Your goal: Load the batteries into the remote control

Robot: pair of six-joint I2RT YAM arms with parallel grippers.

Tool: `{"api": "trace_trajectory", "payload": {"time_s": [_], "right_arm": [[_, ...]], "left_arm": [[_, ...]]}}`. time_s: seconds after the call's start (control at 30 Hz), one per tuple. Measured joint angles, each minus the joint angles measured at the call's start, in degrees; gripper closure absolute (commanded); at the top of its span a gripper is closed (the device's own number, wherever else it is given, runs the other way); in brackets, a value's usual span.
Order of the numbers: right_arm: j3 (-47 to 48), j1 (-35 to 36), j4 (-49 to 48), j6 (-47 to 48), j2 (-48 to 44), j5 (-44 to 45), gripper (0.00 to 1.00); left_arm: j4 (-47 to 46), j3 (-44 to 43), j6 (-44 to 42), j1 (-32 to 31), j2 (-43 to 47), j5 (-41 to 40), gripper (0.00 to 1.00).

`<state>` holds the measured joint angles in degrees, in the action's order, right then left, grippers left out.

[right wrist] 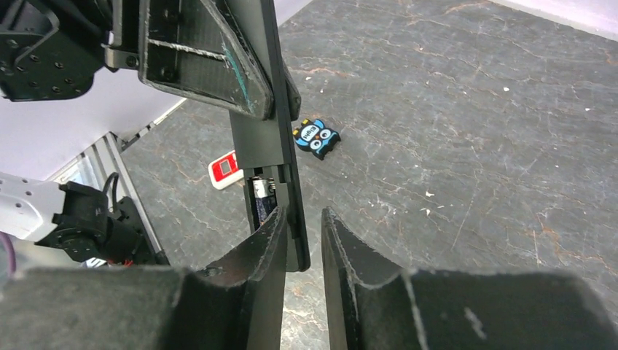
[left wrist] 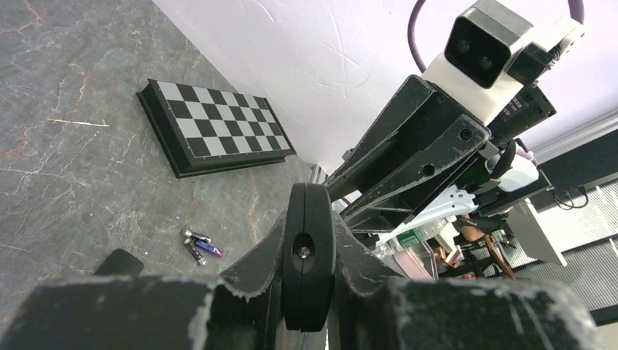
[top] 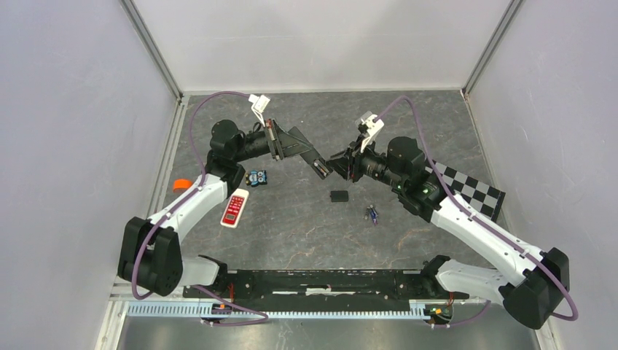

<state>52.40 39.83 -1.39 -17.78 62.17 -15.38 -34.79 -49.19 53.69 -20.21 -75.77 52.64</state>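
Two hands meet in the air above the middle of the counter [top: 291, 233]. The left hand [top: 291, 146] is clenched on a black remote [right wrist: 264, 138] and holds it off the surface, likely to steady it and turn its open battery bay [right wrist: 261, 193] toward the other arm. The right hand [top: 337, 162] straddles the remote's free end. One finger lies against the edge and a gap shows on the other side, so it is not clamped. Something pale shows in the bay, and it is a cell.

The batteries [top: 372, 214], a small loose cluster, lie on the counter right of centre, toward the near edge and well below both hands. A small black cover [top: 339, 195] lies near them, probably the bay's lid.

A red-and-white remote [top: 235, 208] and a blue toy [top: 256, 177] sit toward the left edge, with an orange object [top: 181, 184] at the edge itself. A checkered board [top: 474, 191] lies by the right edge. None of these lies between the hands and the cells, though the right arm passes close above them.
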Motion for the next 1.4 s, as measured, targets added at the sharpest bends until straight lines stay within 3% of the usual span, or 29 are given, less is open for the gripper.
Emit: {"api": "trace_trajectory", "payload": {"time_s": [0.2, 0.87, 1.2, 1.4], "right_arm": [[0.09, 0.87, 1.51, 2.45, 0.72, 1.03, 0.61], [0.70, 3.98, 3.63, 8.57, 2.95, 6.67, 0.59], [3.30, 5.55, 10.38, 8.90, 3.04, 16.72, 0.52], [3.50, 4.66, 10.45, 10.34, -0.90, 14.80, 0.51]], "left_arm": [[0.92, -0.90, 0.07, 0.00, -0.59, -0.11, 0.98], [7.58, -1.77, 0.79, 0.22, -0.57, -3.21, 0.98], [14.27, -1.75, -4.57, 0.98, 0.61, -5.75, 0.98], [15.41, -1.05, -7.67, 2.95, 1.36, -5.62, 0.98]]}}
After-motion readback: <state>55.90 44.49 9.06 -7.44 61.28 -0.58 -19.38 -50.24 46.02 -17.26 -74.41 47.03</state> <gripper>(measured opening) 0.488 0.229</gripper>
